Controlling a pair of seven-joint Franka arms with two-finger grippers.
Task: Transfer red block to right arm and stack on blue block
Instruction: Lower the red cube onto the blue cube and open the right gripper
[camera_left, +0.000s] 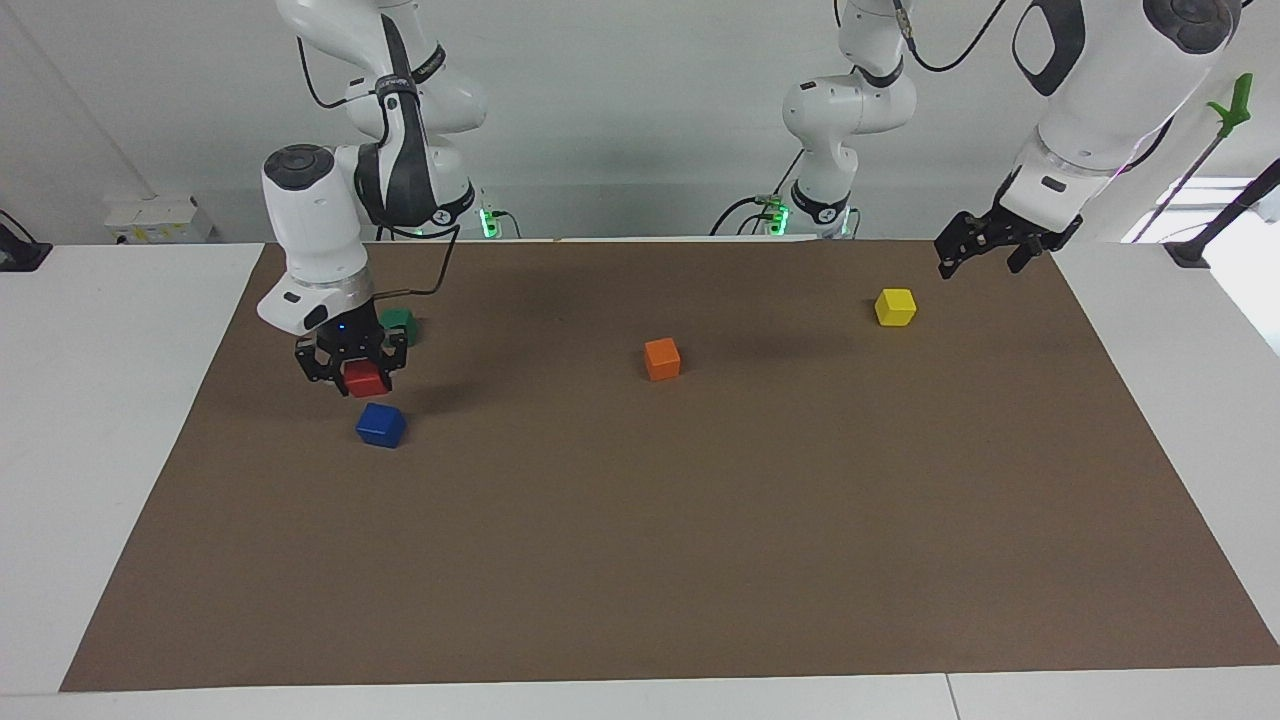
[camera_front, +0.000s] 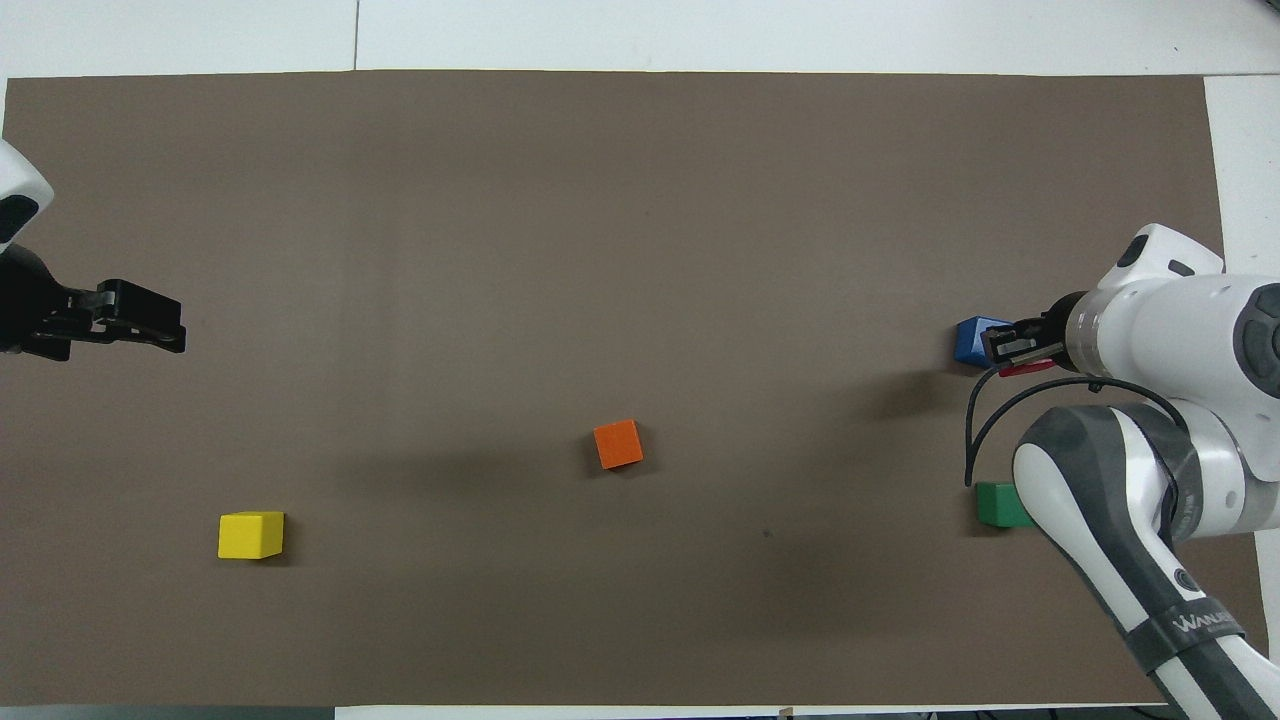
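With my right gripper (camera_left: 362, 378) jaws clamped on the red block (camera_left: 366, 379), just above the blue block (camera_left: 381, 424) on the worktop, I judge an off-centre release would topple it; my left gripper (camera_left: 985, 243) waits, jaws apart.

Five cubes, one each: red (camera_left: 366, 379), blue (camera_left: 381, 425), green (camera_left: 399, 322), orange (camera_left: 662, 359), yellow (camera_left: 895, 307); two arms.

**Two high cameras, half a turn apart**

One camera sits high across the brown mat-covered surface (camera_left: 640, 560), facing the two white arms standing at the top of its view. The other hangs above the robots' end, looking forward and steeply down on the same surface (camera_front: 640, 200). Both stand well back and share the whole mat, including the small orange cube (camera_left: 661, 359) (camera_front: 618, 444).
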